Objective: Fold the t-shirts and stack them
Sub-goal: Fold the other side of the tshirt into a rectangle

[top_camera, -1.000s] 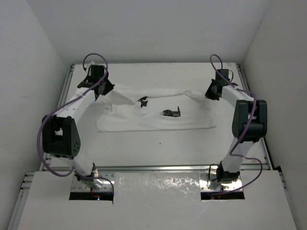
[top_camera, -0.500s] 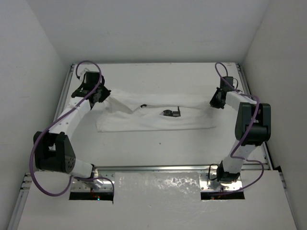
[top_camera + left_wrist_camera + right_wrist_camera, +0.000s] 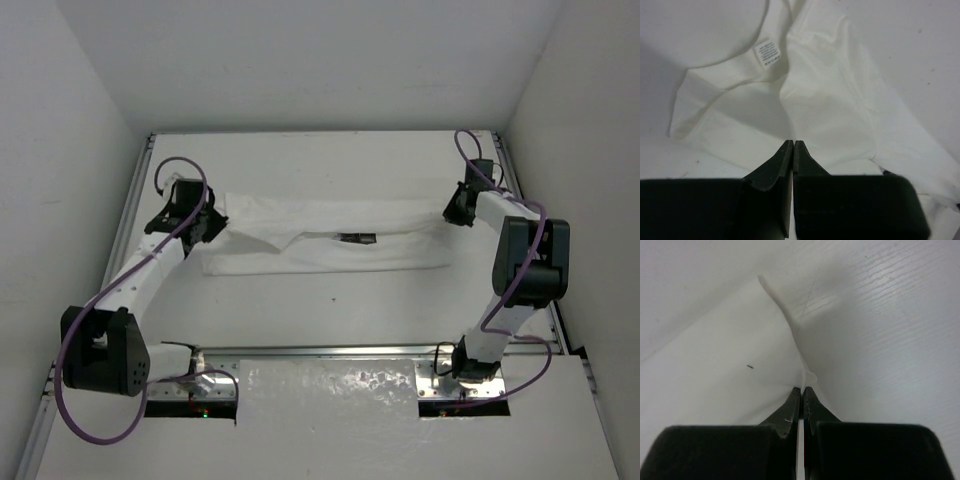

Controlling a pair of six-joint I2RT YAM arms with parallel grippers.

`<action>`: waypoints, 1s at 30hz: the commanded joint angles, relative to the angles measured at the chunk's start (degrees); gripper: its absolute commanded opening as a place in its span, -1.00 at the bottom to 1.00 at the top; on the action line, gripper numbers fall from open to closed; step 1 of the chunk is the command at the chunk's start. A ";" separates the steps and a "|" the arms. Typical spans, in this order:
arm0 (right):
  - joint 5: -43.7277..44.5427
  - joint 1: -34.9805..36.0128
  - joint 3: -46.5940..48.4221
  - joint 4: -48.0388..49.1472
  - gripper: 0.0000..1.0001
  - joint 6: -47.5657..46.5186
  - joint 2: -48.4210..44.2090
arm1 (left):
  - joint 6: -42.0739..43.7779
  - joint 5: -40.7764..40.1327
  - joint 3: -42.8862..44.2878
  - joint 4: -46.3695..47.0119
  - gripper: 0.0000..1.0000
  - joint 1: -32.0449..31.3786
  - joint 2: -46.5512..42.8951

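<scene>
White surface (image 3: 330, 310) runs out from the arm bases. Past its near strip the t-shirt (image 3: 320, 255) lies as a long band, left to right across mid-frame. Left pincer (image 3: 207, 222) and right pincer (image 3: 456, 208) are each pinched fully closed on one far end, with the cloth strung between them.

The small black mark (image 3: 356, 238) on the plain white cloth t-shirt (image 3: 330, 225) shows only as a sliver under a fold, too small to read. The white sewn-in label (image 3: 766, 52) has illegible print, and the shirt runs past that view's top and right edges.
</scene>
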 commanded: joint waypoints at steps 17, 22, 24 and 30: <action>1.27 -0.21 4.70 -3.45 -1.00 -2.21 4.32 | 0.01 -3.14 -11.89 6.49 -1.00 0.74 1.14; 2.90 9.07 2.24 -0.91 0.55 -2.74 -1.20 | 0.27 -2.70 -12.68 7.72 -1.00 0.65 0.70; 4.43 11.48 0.66 1.27 0.75 -0.82 -3.06 | 0.54 -2.52 -12.86 7.98 -1.00 0.65 0.61; 7.94 20.08 -3.39 5.34 0.98 -2.98 -8.60 | 0.89 -3.05 -14.79 9.65 -1.00 0.56 1.84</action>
